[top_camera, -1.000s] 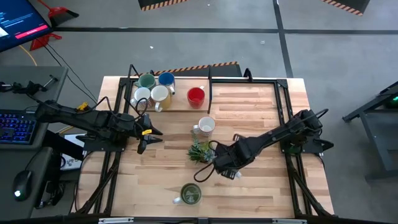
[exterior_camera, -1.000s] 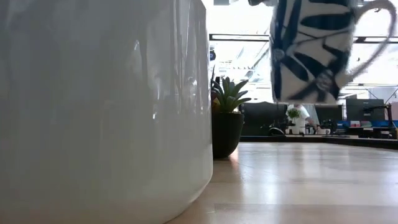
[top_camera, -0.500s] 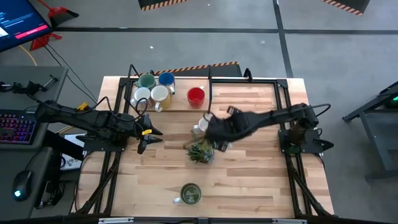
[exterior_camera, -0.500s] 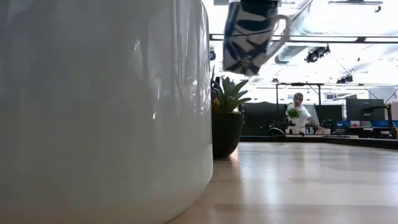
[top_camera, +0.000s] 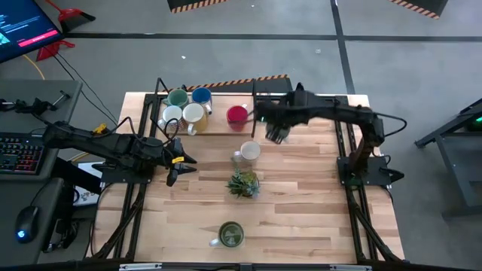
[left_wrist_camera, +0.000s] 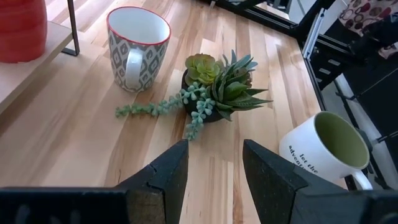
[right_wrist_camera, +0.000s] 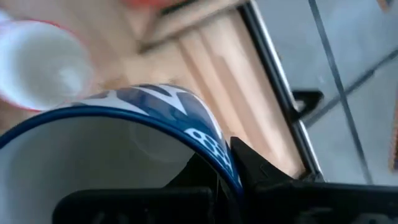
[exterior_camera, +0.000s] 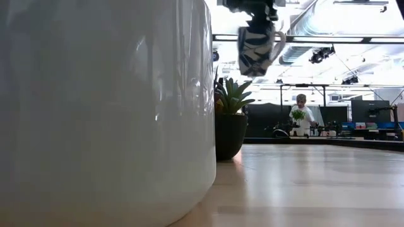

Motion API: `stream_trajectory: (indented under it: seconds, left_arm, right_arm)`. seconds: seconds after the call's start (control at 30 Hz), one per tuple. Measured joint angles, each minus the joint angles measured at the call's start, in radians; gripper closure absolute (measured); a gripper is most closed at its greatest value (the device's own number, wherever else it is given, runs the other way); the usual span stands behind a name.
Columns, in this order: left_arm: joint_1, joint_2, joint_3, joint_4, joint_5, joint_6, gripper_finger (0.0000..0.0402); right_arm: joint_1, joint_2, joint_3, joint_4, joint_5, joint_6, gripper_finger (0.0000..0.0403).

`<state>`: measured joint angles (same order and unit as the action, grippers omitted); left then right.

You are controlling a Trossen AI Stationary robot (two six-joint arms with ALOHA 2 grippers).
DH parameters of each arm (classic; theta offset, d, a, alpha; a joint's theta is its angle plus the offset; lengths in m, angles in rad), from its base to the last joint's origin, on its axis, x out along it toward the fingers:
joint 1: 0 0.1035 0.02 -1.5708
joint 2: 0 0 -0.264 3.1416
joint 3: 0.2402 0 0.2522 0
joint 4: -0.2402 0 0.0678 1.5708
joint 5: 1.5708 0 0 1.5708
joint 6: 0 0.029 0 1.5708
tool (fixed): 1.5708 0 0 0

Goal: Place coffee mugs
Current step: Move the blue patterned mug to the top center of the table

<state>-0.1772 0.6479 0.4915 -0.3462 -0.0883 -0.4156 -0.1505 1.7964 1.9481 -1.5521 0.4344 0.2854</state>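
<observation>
My right gripper hangs high over the far middle of the table, just right of the red mug, shut on a blue-and-white patterned mug. The red mug stands on a raised wooden shelf with a teal, a blue and two pale mugs. A white patterned mug with a red rim stands on the table. A white mug with an olive inside stands upright near the front edge. My left gripper waits open at the table's left. My right gripper holds the blue-and-white mug by its rim, one finger inside the mug and one outside. The fingers come from above, slanting down. The mug hangs below them, a little tilted, its handle to one side, lifted well clear of the table.
A small potted succulent with trailing stems stands mid-table between the patterned mug and the olive-lined mug. Black frame bars border the shelf's right end. A person stands far off in the room behind.
My right gripper has swung from the middle of the table, near the plant, up and toward the far edge, carrying the blue-and-white mug. It has tipped more steeply downward and the mug has turned about, staying clear of the table.
</observation>
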Motion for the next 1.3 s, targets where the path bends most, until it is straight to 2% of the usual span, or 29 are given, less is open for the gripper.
stream_trajectory:
  seconds: [0.13,0.27,0.37,0.57,0.77,0.93,1.3]
  left_arm:
    - [0.000,0.000,0.000,0.000,0.000,0.000,0.0259]
    - [0.000,0.000,0.000,0.001,0.000,0.000,0.0259]
    - [0.000,0.000,0.000,0.002,0.000,-0.001,0.0259]
    - [0.000,0.000,0.000,0.004,0.000,-0.026,0.0259]
    - [0.000,0.000,0.000,0.006,-0.001,-0.027,0.0259]
    - [0.000,0.000,0.000,0.009,-0.001,-0.040,0.0259]
    - [0.000,0.000,0.000,0.014,-0.002,-0.054,0.0259]
  right_arm:
    - [-0.100,-0.022,0.000,0.020,-0.069,-0.061,0.0403]
    - [-0.188,-0.020,-0.013,0.113,-0.150,-0.133,0.0403]
    - [-0.248,-0.020,-0.079,0.203,-0.210,-0.175,0.0403]
    - [-0.348,-0.029,-0.257,0.230,-0.273,-0.216,0.0403]
    - [-0.379,-0.065,-0.448,0.452,-0.352,-0.226,0.0403]
    - [-0.380,-0.067,-0.550,0.617,-0.391,-0.233,0.0403]
    - [-0.379,-0.067,-0.692,0.684,-0.402,-0.210,0.0403]
